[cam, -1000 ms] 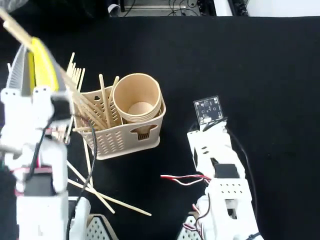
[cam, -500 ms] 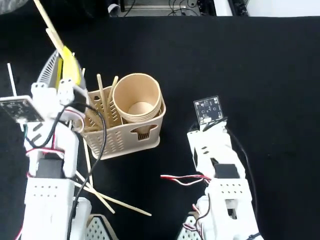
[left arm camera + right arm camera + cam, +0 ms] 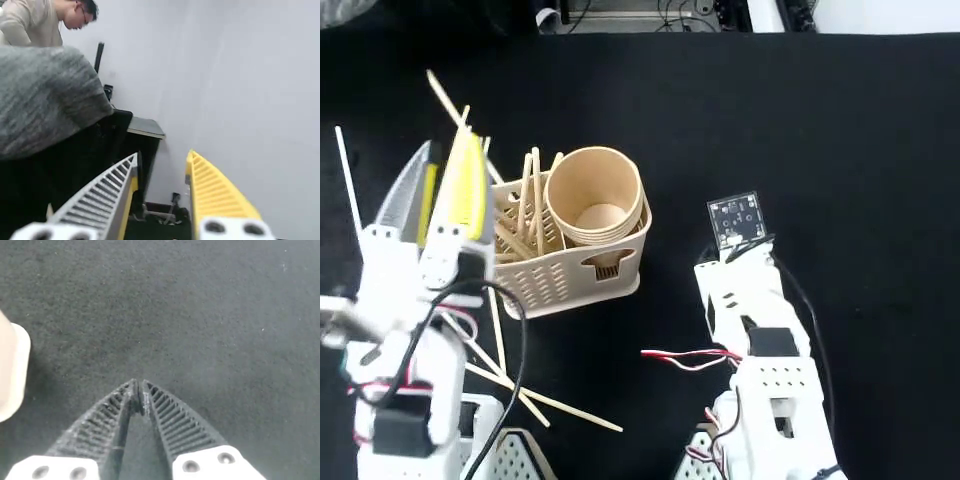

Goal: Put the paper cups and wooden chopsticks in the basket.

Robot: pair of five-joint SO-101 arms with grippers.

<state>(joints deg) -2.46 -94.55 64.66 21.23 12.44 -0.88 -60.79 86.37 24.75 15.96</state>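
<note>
Sitting on the black table [image 3: 840,150] is a pale basket [image 3: 570,282] with little holes in its sides. The paper cups [image 3: 595,195] are standing inside it, one in another, in the half nearer the right arm [image 3: 752,320]. A bunch of wooden chopsticks [image 3: 527,215] is leaning in the other half, and their tops are poking out over the rim. Some loose chopsticks [image 3: 545,400] are lying crossed on the table outside the basket, near the bottom of the left arm. One more thin stick [image 3: 347,175] is lying far out by the table's edge.

The left gripper [image 3: 448,150] is hanging just beside the basket, on the chopstick side. Its grey finger [image 3: 107,185] and yellow finger [image 3: 215,190] are spread apart, nothing is sitting between them, and they are pointing toward a light wall.

The right gripper [image 3: 136,386] is pointing down at the black table. Its two fingers are pressed together at the tips and are holding nothing. The right arm is sitting apart from the basket.
</note>
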